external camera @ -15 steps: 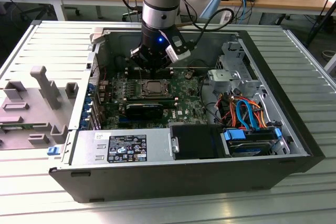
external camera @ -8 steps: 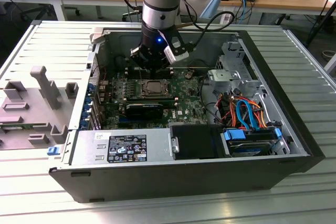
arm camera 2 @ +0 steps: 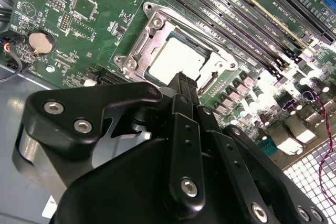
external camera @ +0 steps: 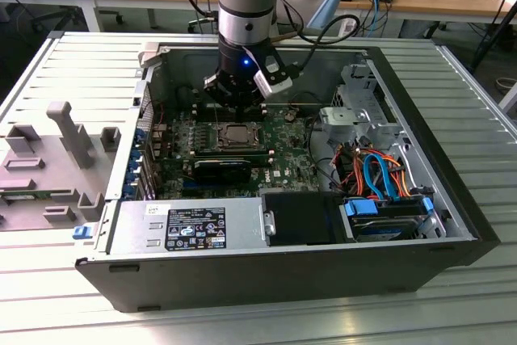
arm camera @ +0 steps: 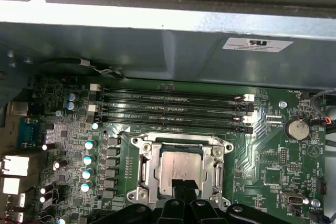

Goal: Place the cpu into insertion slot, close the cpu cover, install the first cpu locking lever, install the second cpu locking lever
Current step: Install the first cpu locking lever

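The cpu (arm camera: 181,165), a square chip with a silver-grey top, lies flat in the insertion slot (arm camera: 218,145) on the green motherboard. The cpu cover (arm camera: 149,169), a silvery frame, lies down around the chip, which shows through its window. A thin metal locking lever (arm camera: 178,136) runs along one side of the socket. My gripper (arm camera 2: 182,78) hangs just above the chip's edge, its two black fingers pressed together and holding nothing. In the exterior view the gripper (external camera: 239,107) stands over the cpu (external camera: 237,132) inside the open computer case.
Long black memory slots (arm camera: 173,111) run beside the socket, with the case's metal wall (arm camera: 168,40) behind them. A coin battery (arm camera: 295,128) sits on the board. A power supply (external camera: 190,224) and a blue-bracketed drive (external camera: 384,216) fill the case's front. A grey fixture (external camera: 56,159) stands at the exterior view's left.
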Motion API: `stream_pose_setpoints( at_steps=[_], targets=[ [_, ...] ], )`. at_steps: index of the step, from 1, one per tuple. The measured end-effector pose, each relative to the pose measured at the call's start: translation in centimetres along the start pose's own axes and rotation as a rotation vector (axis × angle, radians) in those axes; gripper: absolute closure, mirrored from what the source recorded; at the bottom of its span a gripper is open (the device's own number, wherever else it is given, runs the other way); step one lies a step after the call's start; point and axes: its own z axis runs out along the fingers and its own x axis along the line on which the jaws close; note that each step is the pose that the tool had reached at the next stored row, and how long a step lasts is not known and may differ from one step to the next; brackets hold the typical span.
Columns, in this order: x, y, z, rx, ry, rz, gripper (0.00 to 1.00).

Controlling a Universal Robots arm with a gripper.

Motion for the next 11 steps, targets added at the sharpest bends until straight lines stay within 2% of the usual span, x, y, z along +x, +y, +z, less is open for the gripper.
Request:
stream_pose_setpoints(
  at_steps=[11],
  targets=[
    [0.00,0.01,-0.17,0.0001,-0.0012,0.000,0.89]
  ],
)
